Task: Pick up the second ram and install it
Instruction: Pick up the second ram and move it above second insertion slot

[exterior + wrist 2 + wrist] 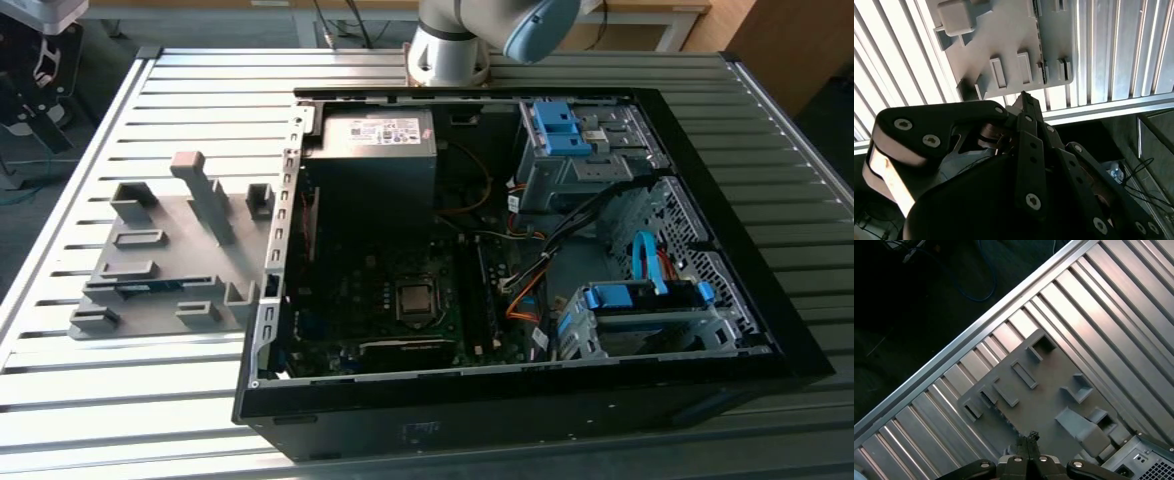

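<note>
Aluminium table (134, 400), ribbed, carries everything. On it lies a black PC case (534, 425) on its side with the panel off, the motherboard (387, 270) exposed and the long black memory slots (477, 290) running beside the processor socket. I can't tell whether a stick already sits in any of the slots.

The arm (447, 45) has its base at the far edge of the table, behind the case.

A grey plastic holder tray (180, 262) sits on the table just beside the case, on the exterior view's left.

The gripper (1028, 439) in the first wrist view points down over the tray (1044, 385), at the tray edge farthest from the case. The same tips (1024, 97) in the second wrist view hang over the tray's outer edge (1004, 30). The fingers look pinched together to a narrow point with nothing visible between them. The gripper hangs above the tray, not touching it.

The second ram (144, 287) appears to be the thin dark blue-green strip lying in a low pocket of the tray, on the side away from the case. It is small, so I am only fairly sure of this.

Progress, as a judgement: early. The stick is not yet lifted, the gripper is empty and closed over the tray, and it is apart from the ram's pocket. Both the pick and the install are left to do.
</note>
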Motion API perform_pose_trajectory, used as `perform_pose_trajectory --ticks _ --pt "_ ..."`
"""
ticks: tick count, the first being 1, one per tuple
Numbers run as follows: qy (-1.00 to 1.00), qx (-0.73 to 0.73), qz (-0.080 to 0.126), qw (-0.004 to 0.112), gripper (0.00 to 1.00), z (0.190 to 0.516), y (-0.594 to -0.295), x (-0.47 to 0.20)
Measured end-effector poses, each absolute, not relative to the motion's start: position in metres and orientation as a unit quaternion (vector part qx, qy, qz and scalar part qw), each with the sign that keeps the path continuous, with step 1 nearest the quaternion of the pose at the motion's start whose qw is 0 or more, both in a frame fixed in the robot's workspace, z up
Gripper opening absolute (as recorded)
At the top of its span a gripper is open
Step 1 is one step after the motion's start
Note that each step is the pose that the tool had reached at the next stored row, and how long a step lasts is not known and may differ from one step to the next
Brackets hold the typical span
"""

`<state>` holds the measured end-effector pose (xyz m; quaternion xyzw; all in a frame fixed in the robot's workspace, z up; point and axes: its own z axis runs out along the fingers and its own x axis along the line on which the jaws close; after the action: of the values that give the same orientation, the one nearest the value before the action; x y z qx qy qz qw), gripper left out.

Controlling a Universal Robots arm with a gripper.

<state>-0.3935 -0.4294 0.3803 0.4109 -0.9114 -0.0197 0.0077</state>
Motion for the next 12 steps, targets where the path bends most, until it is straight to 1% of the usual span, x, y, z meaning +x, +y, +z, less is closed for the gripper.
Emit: perform_pose_trajectory --ticks 12 --pt "-0.901 0.433 -0.02 0.008 0.11 0.3803 -0.4296 -0.3935"
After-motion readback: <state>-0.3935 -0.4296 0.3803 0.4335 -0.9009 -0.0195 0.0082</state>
